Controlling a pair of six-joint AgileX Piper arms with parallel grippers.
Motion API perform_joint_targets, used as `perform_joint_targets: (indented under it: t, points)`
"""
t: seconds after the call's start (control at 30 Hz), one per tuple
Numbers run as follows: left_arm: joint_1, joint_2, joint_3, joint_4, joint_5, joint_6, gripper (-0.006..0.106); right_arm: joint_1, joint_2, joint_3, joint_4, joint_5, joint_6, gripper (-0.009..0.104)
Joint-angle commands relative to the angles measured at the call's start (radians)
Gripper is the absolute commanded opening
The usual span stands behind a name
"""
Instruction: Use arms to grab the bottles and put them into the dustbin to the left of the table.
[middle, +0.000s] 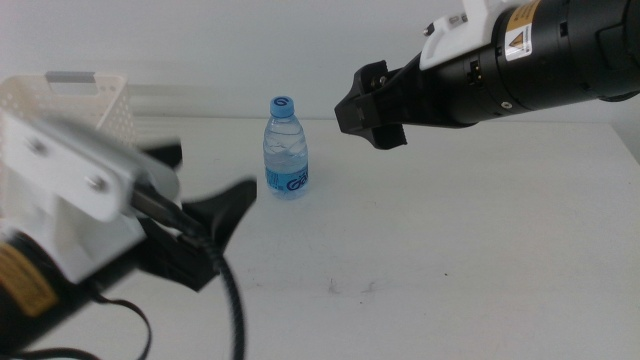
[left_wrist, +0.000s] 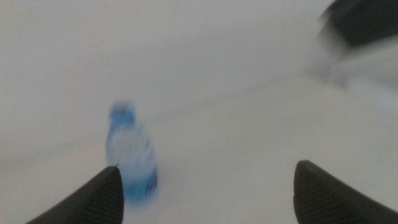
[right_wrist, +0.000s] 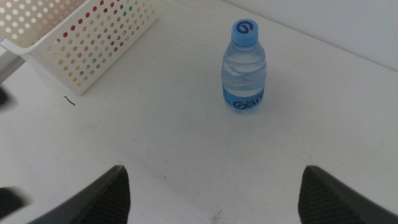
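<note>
White tabletop (middle: 480, 240) carries one small water bottle (middle: 287, 148) upright near the perforated dustbin (middle: 95, 100), light, slick and slightly squashy I'd guess, best pinched mid-label, with left gripper (left_wrist: 205, 193) and right gripper (right_wrist: 214, 196) both spread empty.

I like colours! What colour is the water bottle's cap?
Blue, clearest in the right wrist view: water bottle, cap.
</note>
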Motion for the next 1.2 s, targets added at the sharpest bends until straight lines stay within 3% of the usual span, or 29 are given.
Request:
perform_joint_targets:
  t: [0.0,0.17,0.27,0.57,0.7,0.97,1.17]
  points:
    - [0.042,0.064,0.067,0.011,-0.119,-0.081,0.094,0.001,-0.007,0.001,0.001,-0.005,-0.012,0.09]
    - [0.154,0.241,0.061,0.119,-0.233,-0.078,0.094,0.001,-0.007,0.001,0.005,-0.005,-0.012,0.09]
    - [0.189,0.325,0.061,0.136,-0.358,-0.078,0.094,0.001,-0.007,0.001,0.005,-0.005,-0.012,0.09]
    - [0.191,0.457,0.059,0.089,-0.435,-0.08,0.094,0.001,-0.007,0.001,0.005,-0.005,-0.012,0.09]
    - [0.191,0.56,0.052,0.079,-0.595,-0.08,0.094,0.001,-0.007,0.001,0.005,-0.005,-0.012,0.09]
    - [0.191,0.884,-0.127,0.074,-0.724,-0.077,0.094,0.001,-0.007,0.001,0.005,-0.005,-0.012,0.089]
    - [0.191,1.024,-0.288,-0.019,-0.726,-0.055,0.094,0.001,-0.007,0.001,0.005,-0.005,-0.012,0.089]
